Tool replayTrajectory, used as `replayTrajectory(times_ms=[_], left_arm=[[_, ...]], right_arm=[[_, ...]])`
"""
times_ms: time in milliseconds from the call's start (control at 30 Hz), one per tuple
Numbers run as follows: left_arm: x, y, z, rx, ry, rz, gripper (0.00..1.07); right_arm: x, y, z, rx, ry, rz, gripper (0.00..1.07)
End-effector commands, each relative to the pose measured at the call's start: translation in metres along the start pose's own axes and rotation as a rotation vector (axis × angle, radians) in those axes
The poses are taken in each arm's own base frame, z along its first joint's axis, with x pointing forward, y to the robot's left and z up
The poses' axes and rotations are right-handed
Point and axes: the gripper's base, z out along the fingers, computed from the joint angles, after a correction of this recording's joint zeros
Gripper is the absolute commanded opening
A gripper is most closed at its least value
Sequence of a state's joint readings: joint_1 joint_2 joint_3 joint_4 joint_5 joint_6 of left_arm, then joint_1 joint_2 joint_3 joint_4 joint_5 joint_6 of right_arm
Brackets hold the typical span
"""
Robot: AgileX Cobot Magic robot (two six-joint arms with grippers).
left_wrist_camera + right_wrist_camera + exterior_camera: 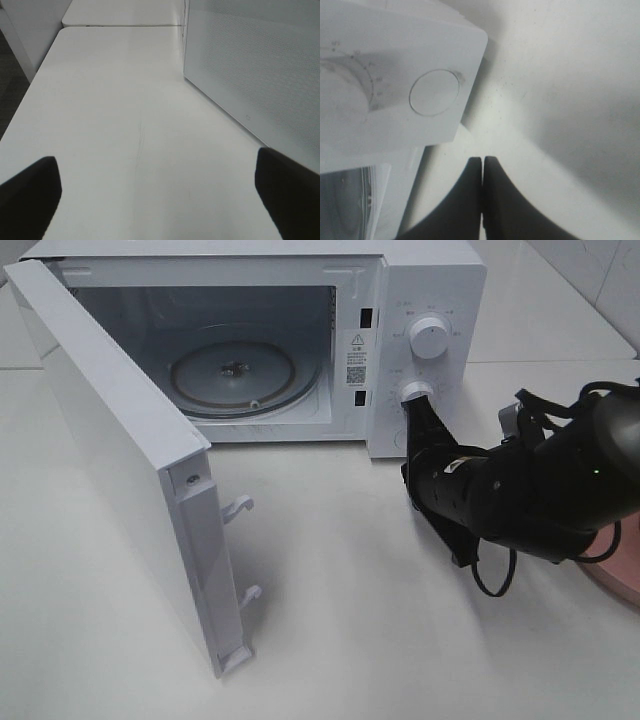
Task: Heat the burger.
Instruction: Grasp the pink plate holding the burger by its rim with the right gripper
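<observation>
The boxy white microwave oven (425, 285) is standing with its hinged white door (110, 450) swung wide and its round glass turntable (235, 375) bare, so loading is coming up. The black right gripper (482, 161) is hovering near the flat round button (434, 93), fingers pressed together; the black left gripper (157, 182) is idling, fingers spread. The burger is showing in no view, only a round pink plate's (628, 575) rim. Next, probably, an arm is going to need to find and grasp it

A white microwave (425, 285) stood on the white worktop (380, 640), its door (120, 460) swung wide open. A glass turntable (235, 375) lay inside it. Its panel carried an upper knob (430, 337) and a lower knob (412, 390). A pink plate (625, 580) lay right of the microwave, apart.
</observation>
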State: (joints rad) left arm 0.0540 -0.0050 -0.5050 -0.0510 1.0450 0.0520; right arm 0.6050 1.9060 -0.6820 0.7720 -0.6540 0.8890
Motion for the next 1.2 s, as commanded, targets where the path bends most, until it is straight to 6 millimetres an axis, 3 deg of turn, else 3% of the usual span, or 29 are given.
replayTrajectory(times_ms=[33, 200, 433, 767, 1200], left_arm=[[0.001, 0.000, -0.002, 0.005, -0.027, -0.002, 0.98], [0.001, 0.000, -0.002, 0.005, -0.027, -0.002, 0.98], [0.001, 0.000, -0.002, 0.005, -0.027, -0.002, 0.98], [0.001, 0.000, -0.002, 0.005, -0.027, -0.002, 0.98], [0.001, 0.000, -0.002, 0.005, -0.027, -0.002, 0.98]], right_arm=[[0.002, 0.003, -0.011, -0.004, 0.061, -0.107, 0.00], [-0.003, 0.009, -0.026, 0.022, 0.195, -0.308, 0.00], [-0.025, 0.012, -0.047, 0.102, 0.329, -0.574, 0.00], [-0.060, 0.009, -0.074, 0.217, 0.391, -0.791, 0.01], [-0.082, 0.005, -0.104, 0.303, 0.545, -1.060, 0.03]])
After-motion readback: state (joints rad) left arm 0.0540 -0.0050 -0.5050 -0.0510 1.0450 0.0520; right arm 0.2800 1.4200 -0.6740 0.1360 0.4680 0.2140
